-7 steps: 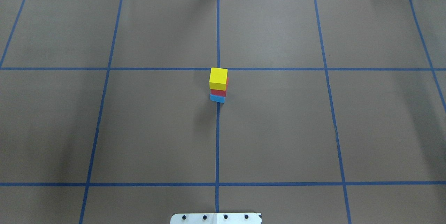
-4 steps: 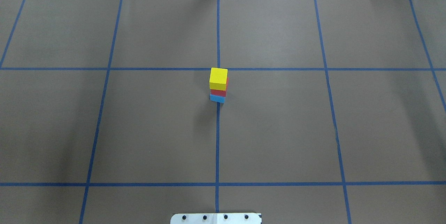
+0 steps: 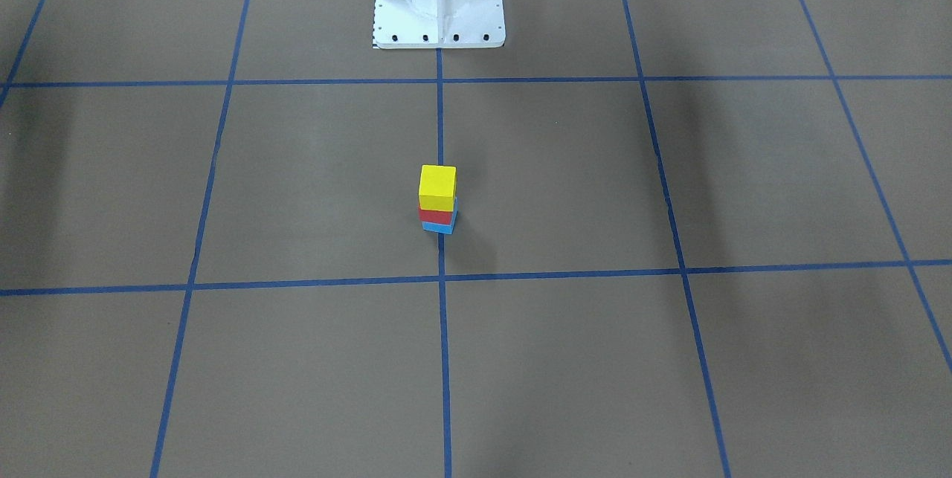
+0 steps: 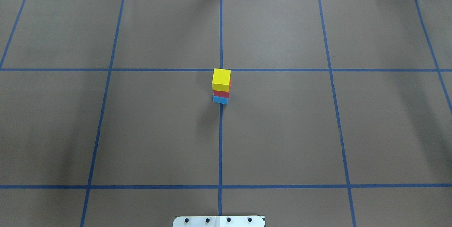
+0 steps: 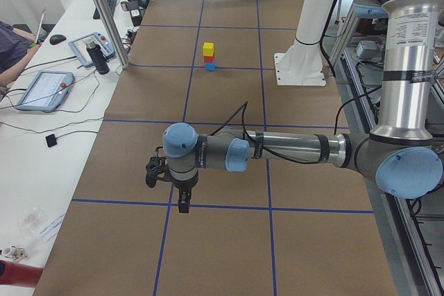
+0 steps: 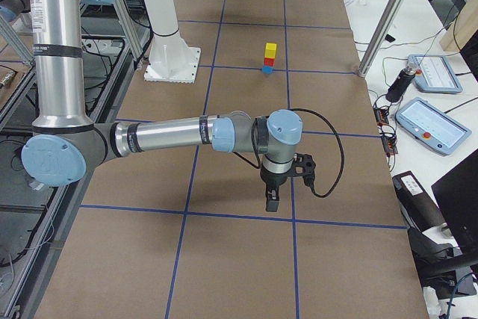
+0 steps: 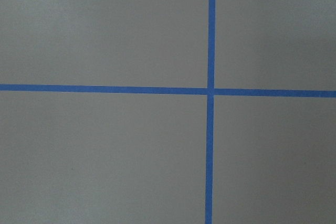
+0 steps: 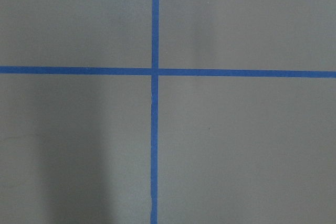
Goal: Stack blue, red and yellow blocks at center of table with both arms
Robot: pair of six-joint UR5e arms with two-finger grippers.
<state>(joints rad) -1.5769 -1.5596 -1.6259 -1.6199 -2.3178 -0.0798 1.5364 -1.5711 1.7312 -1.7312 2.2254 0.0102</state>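
Jaws of the left gripper point(image 5: 183, 202) cannot be read from the side view, its only showing. It hangs over the table point(image 4: 152, 138) near the left end, well apart from the stack. At centre, on the middle tape line point(image 4: 220, 142): blue block point(image 4: 219, 100) lowest, red block point(image 4: 221, 94) on it, yellow block point(image 4: 221, 79) topmost, with the lower two largely hidden from overhead. Near the right end hangs the right gripper point(image 6: 272, 201), its jaws equally unreadable.
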